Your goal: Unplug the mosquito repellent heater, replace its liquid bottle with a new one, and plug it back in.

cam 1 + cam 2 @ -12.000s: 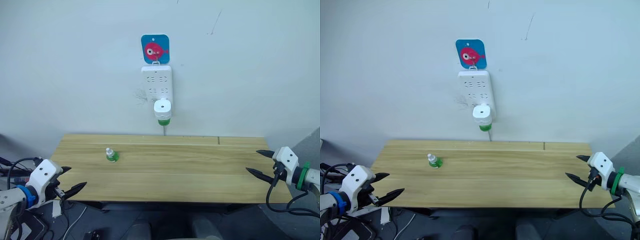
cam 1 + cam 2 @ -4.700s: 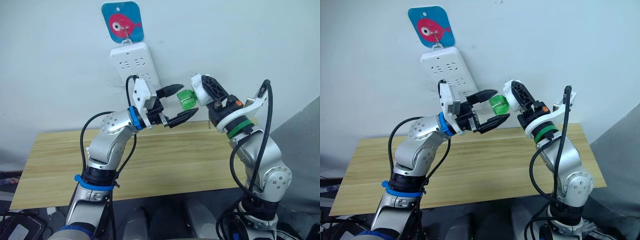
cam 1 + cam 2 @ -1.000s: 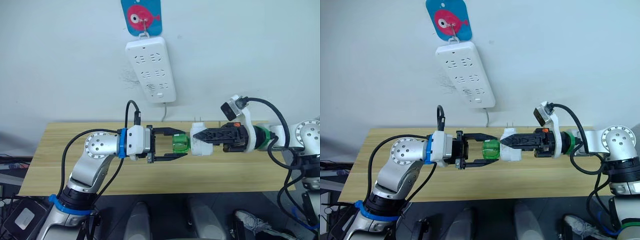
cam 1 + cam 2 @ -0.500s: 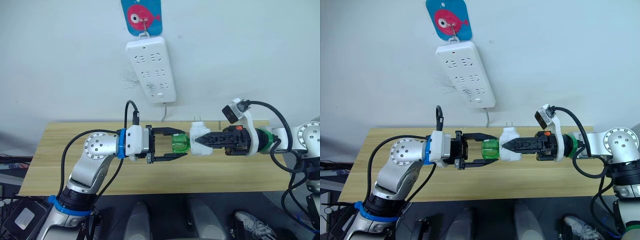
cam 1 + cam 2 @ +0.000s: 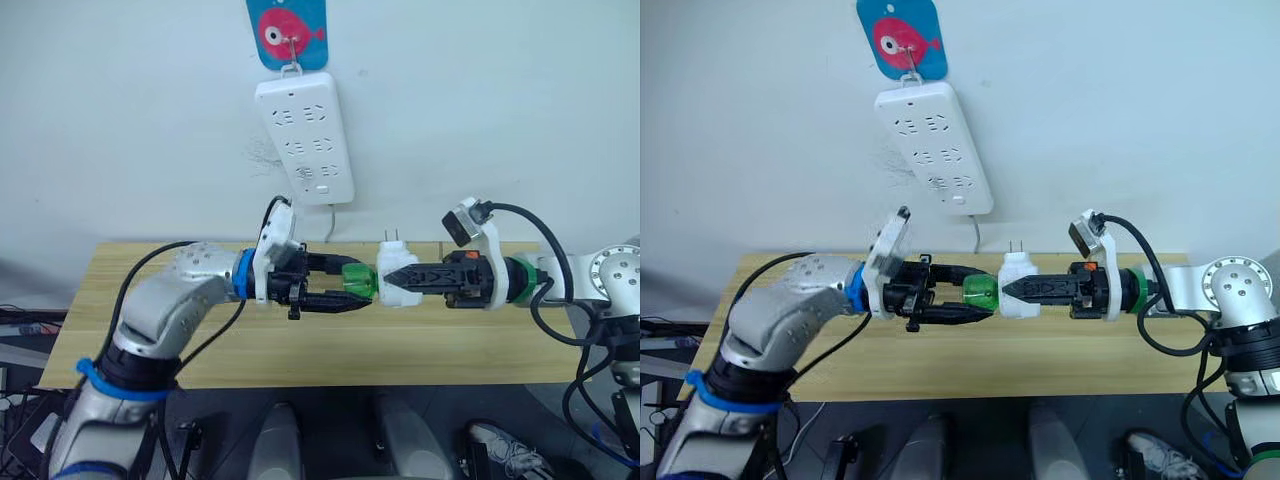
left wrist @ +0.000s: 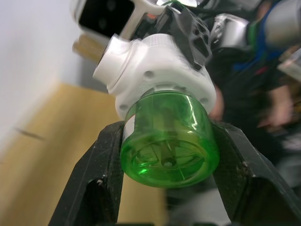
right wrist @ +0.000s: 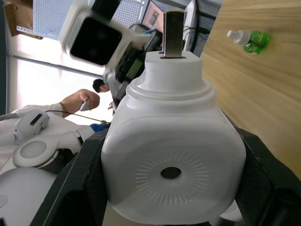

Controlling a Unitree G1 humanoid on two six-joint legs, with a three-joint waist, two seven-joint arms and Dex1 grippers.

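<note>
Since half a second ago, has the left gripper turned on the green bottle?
Yes. The left gripper has rolled about its wrist against the heater, staying clamped on the green bottle.

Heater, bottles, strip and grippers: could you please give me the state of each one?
mosquito repellent heater: unplugged, held above the table.
green bottle: in the heater.
spare bottle: on the table.
power strip: sockets empty.
left gripper: shut on bottle.
right gripper: shut on heater.

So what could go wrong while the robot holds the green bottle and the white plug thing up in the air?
The left gripper pinches the green bottle only at its sides, so it might slip while twisting. The heater hangs above the table, so a loose grip could drop it. The spare bottle could get knocked over.
</note>
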